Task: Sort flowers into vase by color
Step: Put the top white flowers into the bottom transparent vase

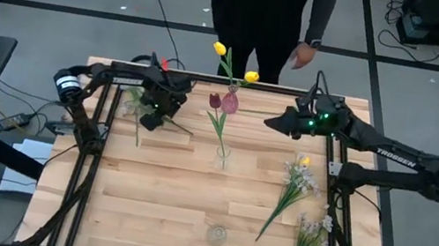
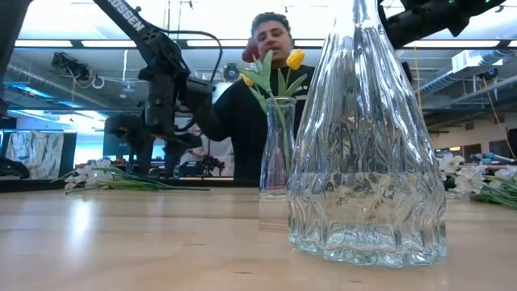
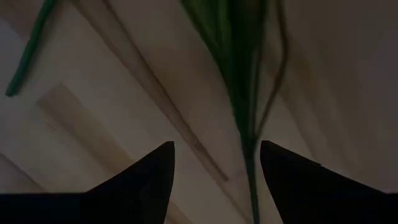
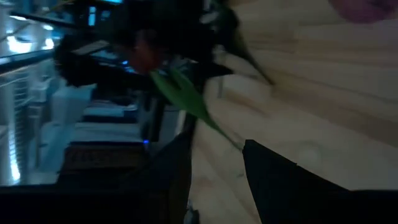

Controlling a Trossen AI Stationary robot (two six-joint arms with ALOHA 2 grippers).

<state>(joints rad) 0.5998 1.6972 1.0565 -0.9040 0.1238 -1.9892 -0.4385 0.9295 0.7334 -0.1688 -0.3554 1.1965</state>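
Note:
A small glass vase (image 1: 221,155) mid-table holds a maroon tulip (image 1: 215,100), and a pink vase behind it holds yellow tulips. A tall, ribbed empty glass vase (image 2: 367,162) stands near the table's front edge. At the far left, my left gripper (image 3: 217,149) points down, open. Its fingers stand on either side of the green stem (image 3: 249,155) of a white-blossom spray (image 1: 136,114) that lies flat on the table. My right gripper (image 1: 272,121) at the far right is part open and empty. My right gripper has nothing between its two fingers. It comes nearly level from the table's right.
Two white-blossom sprays (image 1: 294,185) (image 1: 308,236) lie on the table's right side. A person (image 1: 264,14) stands at the far edge, holding a thin dark cable (image 1: 166,16) over the far left corner. Bare wood lies at the table's near left.

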